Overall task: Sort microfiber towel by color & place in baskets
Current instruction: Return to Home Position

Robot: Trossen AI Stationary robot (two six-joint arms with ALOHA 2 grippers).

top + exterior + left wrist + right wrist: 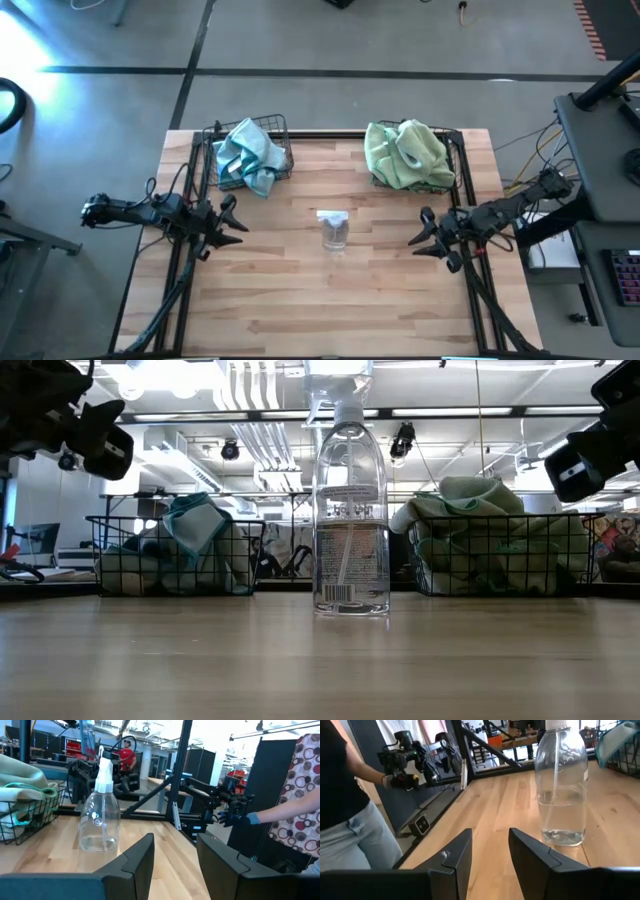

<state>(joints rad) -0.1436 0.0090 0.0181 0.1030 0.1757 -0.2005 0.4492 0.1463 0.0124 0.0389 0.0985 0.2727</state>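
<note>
Light blue towels [247, 153] lie heaped in the left black wire basket [217, 172] at the table's far side; they also show in the low view [190, 530]. Pale green towels [405, 152] fill the right basket [452, 170], and show in the low view [470, 510]. My left gripper [232, 222] is open and empty above the table's left part. My right gripper [422, 236] is open and empty above the right part. Both point toward the table's middle.
A clear spray bottle [334, 230] with a white head stands upright at the table's middle, between the two grippers; it shows in both wrist views [100, 820] [562, 785]. A person stands beyond the table's edge [350, 810]. Bare wood lies toward the near edge [330, 310].
</note>
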